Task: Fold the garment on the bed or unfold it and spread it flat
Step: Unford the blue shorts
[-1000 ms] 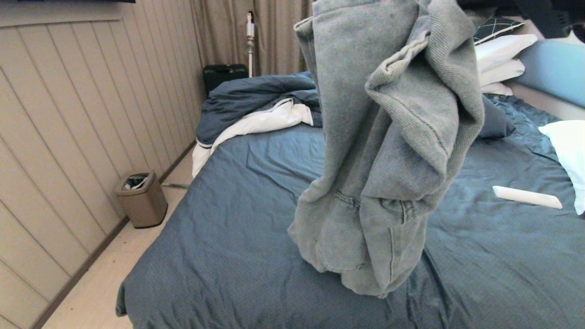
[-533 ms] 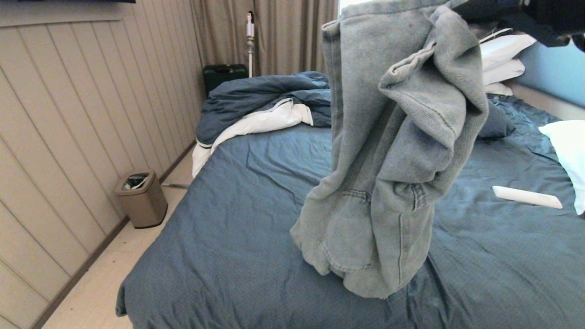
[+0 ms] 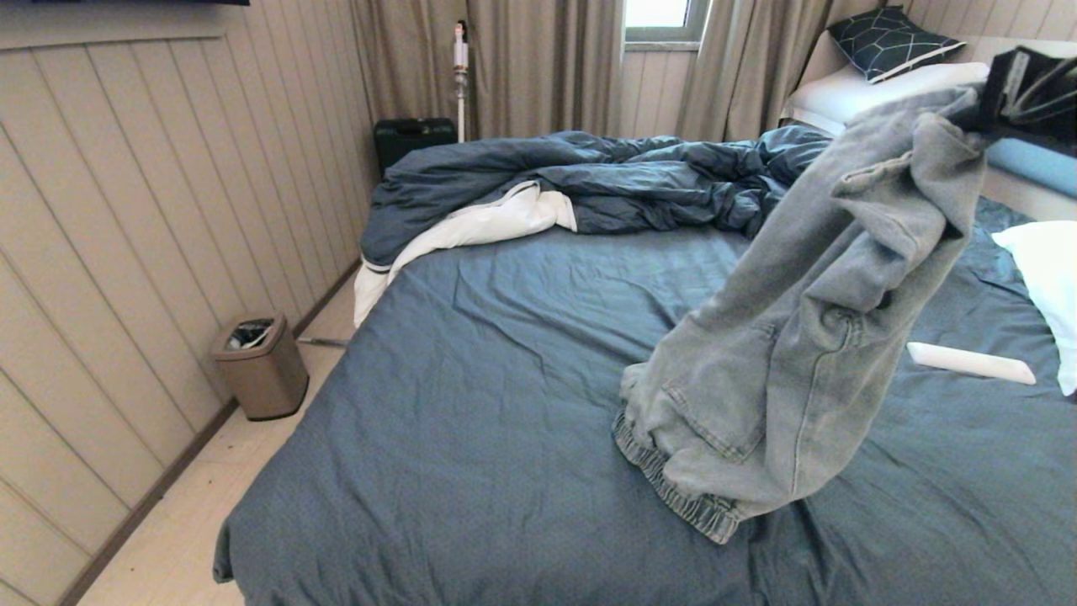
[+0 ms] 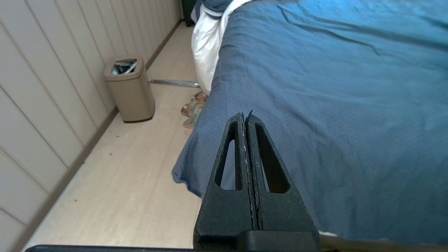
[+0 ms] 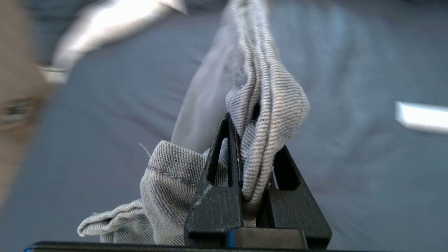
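Head view shows the right gripper (image 3: 989,105), a black two-fingered pincer, up at the far right in front of the light blue padded headboard (image 3: 1031,160), clamped on a fold of the garment (image 3: 791,337), a pair of pale blue washed-denim shorts. The shorts hang slantwise from that grip down toward the middle of the bed (image 3: 505,404), a large bed under a slate-blue sheet. Their gathered elastic waistband (image 3: 673,484) is the lowest part and appears to touch the sheet, with a stitched patch pocket (image 3: 715,396) just above it.

Right wrist view shows the same grip close up: the denim (image 5: 259,105) is bunched between the two black fingers (image 5: 217,182), which are pressed onto it, and more cloth spills beside the pincer.

Left wrist view shows the left gripper (image 4: 245,117) with its two black fingers pressed together and nothing between them, hovering over the near left corner of the bed, apart from the shorts.

Across the far side of the bed lies a rumpled dark blue duvet (image 3: 589,177) with its white lining (image 3: 471,227) turned out at the left edge. A white pillow (image 3: 1043,286) sits at the right edge, and a slim white oblong object (image 3: 968,364) lies on the sheet just right of the hanging shorts. A dark cushion with a pale line pattern (image 3: 892,38) rests on a white pillow (image 3: 867,88) by the headboard. On the pale floor beside the panelled wall stands a small tan bin (image 3: 261,366).
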{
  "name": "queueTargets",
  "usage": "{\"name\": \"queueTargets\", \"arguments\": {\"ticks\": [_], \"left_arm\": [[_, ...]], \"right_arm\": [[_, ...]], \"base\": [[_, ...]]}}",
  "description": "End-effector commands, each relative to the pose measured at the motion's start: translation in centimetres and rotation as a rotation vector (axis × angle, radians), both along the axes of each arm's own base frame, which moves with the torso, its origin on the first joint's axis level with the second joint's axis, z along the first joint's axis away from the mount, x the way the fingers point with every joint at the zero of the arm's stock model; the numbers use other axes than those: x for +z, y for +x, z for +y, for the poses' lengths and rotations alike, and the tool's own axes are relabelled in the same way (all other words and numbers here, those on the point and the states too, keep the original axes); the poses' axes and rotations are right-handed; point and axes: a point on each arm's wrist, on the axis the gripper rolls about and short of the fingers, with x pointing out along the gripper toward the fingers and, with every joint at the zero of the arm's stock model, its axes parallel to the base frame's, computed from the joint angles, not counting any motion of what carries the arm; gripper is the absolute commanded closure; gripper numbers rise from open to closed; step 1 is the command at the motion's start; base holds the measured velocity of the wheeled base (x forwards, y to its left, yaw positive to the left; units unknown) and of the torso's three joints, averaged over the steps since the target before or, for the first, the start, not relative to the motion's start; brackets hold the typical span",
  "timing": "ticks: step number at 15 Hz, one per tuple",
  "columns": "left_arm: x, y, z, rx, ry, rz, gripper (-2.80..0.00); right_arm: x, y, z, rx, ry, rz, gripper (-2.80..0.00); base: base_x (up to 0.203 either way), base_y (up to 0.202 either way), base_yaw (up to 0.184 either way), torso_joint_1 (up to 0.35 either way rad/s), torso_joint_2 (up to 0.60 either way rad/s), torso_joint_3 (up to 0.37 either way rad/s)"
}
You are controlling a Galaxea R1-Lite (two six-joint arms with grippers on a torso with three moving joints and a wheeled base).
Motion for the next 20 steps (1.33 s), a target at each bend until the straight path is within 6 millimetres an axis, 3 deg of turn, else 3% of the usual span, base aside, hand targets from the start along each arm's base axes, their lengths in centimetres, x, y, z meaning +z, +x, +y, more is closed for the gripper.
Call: {"name": "queueTargets", "arguments": {"ticks": [1, 8, 9, 16, 20], "left_arm": [[0.0, 0.0, 0.0, -0.002, 0.009, 0.003, 0.0], [0.0, 0.0, 0.0, -0.005, 0.011, 0.003, 0.0], [0.0, 0.0, 0.0, -0.006, 0.01, 0.001, 0.0], [-0.1, 0.0, 0.0, -0.006, 0.012, 0.004, 0.0], [-0.1, 0.0, 0.0, -0.006, 0.012, 0.004, 0.0]], "right_arm": [[-3.2, 2.8, -3.4, -0.073, 0.012, 0.094, 0.0], [-10.9, 6.0, -9.8, -0.13, -0.006, 0.17, 0.0], [-11.8, 6.2, -10.6, -0.134, 0.006, 0.185, -2.8], [-11.5, 5.0, -14.7, -0.152, -0.004, 0.151, -2.8], [-12.6, 4.3, -17.4, -0.187, -0.023, 0.179, -2.8]], "base": [[0.0, 0.0, 0.0, 0.0, 0.0, 0.0], [0.0, 0.0, 0.0, 0.0, 0.0, 0.0], [0.0, 0.0, 0.0, 0.0, 0.0, 0.0], [0.0, 0.0, 0.0, 0.0, 0.0, 0.0], [0.0, 0.0, 0.0, 0.0, 0.0, 0.0]]}}
